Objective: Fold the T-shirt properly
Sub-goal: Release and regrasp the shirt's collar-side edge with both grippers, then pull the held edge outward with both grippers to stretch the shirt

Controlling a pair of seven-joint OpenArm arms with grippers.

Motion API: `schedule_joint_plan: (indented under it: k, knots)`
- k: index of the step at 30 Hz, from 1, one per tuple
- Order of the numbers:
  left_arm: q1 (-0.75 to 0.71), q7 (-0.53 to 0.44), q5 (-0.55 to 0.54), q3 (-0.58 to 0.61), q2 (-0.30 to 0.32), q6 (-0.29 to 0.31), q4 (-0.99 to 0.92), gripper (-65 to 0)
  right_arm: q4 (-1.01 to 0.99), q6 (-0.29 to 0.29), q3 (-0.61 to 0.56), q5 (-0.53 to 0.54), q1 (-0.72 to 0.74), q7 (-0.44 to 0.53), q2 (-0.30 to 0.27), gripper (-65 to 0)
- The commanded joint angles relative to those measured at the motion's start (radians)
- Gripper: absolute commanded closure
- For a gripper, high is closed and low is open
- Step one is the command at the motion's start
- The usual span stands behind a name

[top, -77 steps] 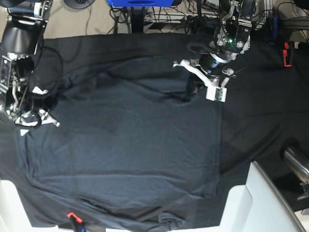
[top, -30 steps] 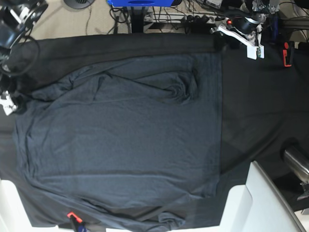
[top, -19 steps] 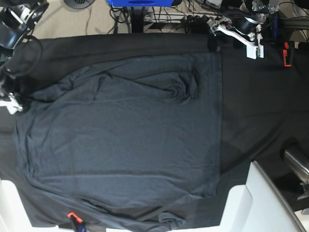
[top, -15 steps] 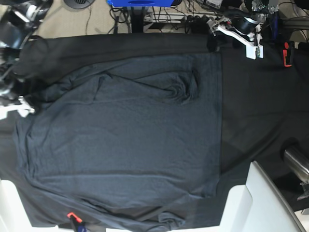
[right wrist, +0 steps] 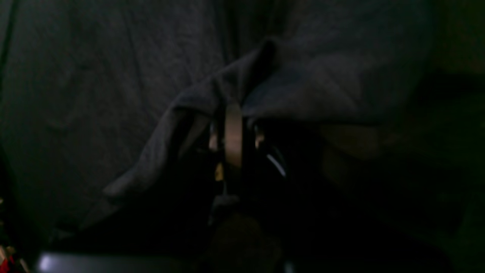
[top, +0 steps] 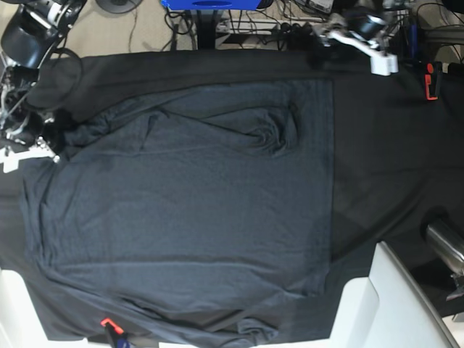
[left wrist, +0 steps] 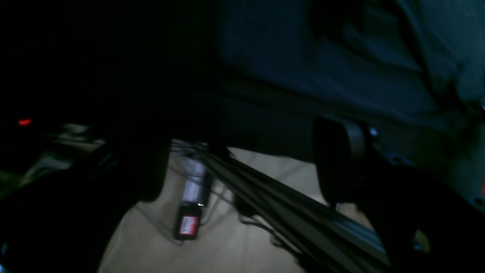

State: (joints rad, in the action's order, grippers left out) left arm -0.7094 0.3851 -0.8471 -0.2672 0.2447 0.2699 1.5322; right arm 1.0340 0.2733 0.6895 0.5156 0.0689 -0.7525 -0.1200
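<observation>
The dark slate-grey T-shirt [top: 188, 203] lies spread over the black table cloth [top: 391, 159], with a bunched wrinkle near its far right corner. My right gripper [top: 32, 152] sits at the shirt's far left edge. The right wrist view shows this gripper [right wrist: 233, 125] shut on a raised fold of the T-shirt [right wrist: 303, 87]. My left gripper [top: 351, 52] hangs open over the table's far edge, just beyond the shirt's far right corner. In the left wrist view its two dark pads [left wrist: 337, 163] stand wide apart with nothing between them, and the T-shirt [left wrist: 322, 57] lies beyond.
White bins stand at the front right [top: 391, 304] and the front left [top: 13, 304]. A metal cylinder [top: 444, 243] juts in at the right edge. A red clip [top: 431, 80] lies far right. Cables [left wrist: 242, 178] cover the floor behind the table.
My right gripper moved in from the left onto the shirt's edge and shut on the fabric. My left gripper opened wide and turned slightly at the table's far edge.
</observation>
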Motion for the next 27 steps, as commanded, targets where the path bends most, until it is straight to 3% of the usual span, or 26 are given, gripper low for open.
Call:
schedule_joint_plan:
  k: [1, 6, 18, 27]
  knots:
    - [-0.011, -0.011, -0.014, -0.014, 0.009, 0.018, 0.008, -56.4, 0.01, 0.007, -0.001, 0.002, 0.013, -0.009, -0.011, -4.1]
    - [-0.006, -0.015, -0.014, -0.017, 0.008, 0.018, 0.008, -56.4, -0.016, 0.007, -0.001, 0.002, 0.012, -0.009, -0.011, -0.8]
    - [0.067, -0.011, -0.011, -0.008, 0.006, 0.018, -0.029, -55.6, -0.016, 0.007, -0.003, 0.002, -0.013, -0.009, -0.01, -0.6]
    - [0.129, -0.011, 0.136, -0.008, -0.071, 0.018, -0.071, -55.6, -0.016, 0.007, -0.004, 0.002, -0.017, -0.011, -0.01, -0.5]
